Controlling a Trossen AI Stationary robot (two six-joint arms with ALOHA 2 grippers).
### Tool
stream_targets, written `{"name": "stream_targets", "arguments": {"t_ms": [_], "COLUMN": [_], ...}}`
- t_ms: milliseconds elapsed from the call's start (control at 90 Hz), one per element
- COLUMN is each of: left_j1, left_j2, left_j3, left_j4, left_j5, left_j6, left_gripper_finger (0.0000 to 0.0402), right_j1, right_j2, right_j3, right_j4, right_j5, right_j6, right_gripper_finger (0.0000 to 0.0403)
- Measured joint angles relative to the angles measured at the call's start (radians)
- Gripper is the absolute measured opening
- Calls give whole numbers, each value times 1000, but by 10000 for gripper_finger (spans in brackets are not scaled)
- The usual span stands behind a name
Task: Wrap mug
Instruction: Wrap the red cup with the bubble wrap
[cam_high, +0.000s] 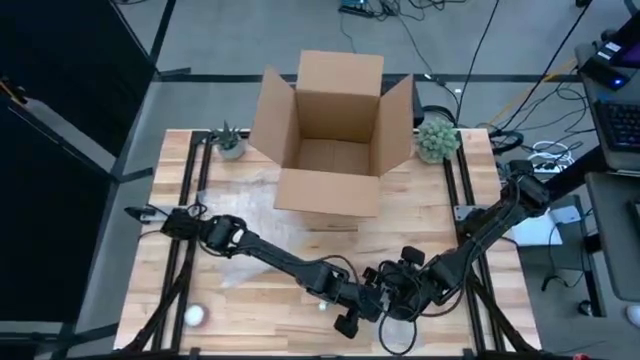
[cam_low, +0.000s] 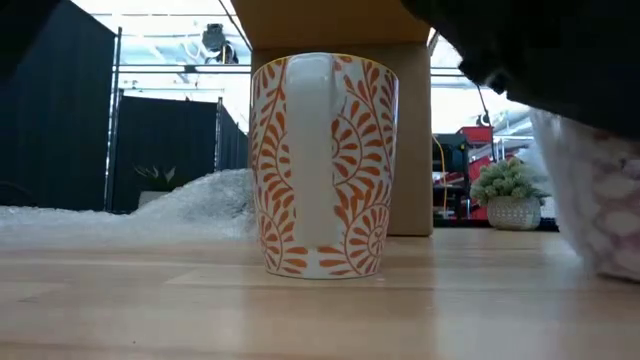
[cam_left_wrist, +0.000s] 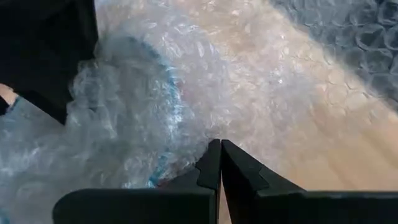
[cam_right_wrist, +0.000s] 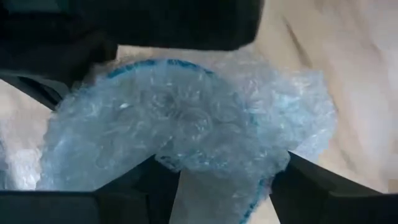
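A: Where both arms meet at the lower centre of the high view, what does each pincer hold?

B: Left gripper: fingers pressed together on clear bubble wrap. Right gripper: fingers spread around the blue-rimmed wrapped bundle.

A: Farther back?

B: White mug with orange leaf pattern stands upright, unwrapped, centre of the low view. Open brown cardboard box sits upper centre of the high view, green potted plant to its right.

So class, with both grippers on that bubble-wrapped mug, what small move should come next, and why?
Probably the left gripper, pinched shut on the bubble wrap, should pull it further round the blue-rimmed mug while the right gripper, spread around the bundle, steadies it; the blue rim shows through only thin wrap.
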Motion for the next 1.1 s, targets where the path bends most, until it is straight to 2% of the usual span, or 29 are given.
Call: {"name": "stream_targets", "arguments": {"t_ms": [133, 411, 578, 744, 900, 1100], "left_j1": [1, -36, -43, -7, 39, 54], "left_j2": [0, -61, -140, -149, -122, -82], "left_j3": [0, 2, 6, 6, 6, 4], "left_j4": [-6, -151, -173, -132, -72, -28], "left_j5": [-25, -61, -88, -135, -118, -42], "left_j6": [-5, 11, 14, 14, -37, -97], "left_gripper_finger": [0, 0, 0, 0, 0, 0], "right_j1": [-19, -16, -16, -16, -16, -13], "right_j2": [1, 2, 2, 2, 2, 2], "right_j3": [27, 4, 2, 2, 1, -1], "right_j4": [-16, 0, 6, 3, -3, -7], "right_j5": [-3, -6, -6, -6, -2, -14], "right_j6": [-50, -39, -50, -46, -41, -45], "right_gripper_finger": [199, 199, 199, 199, 199, 199]}}
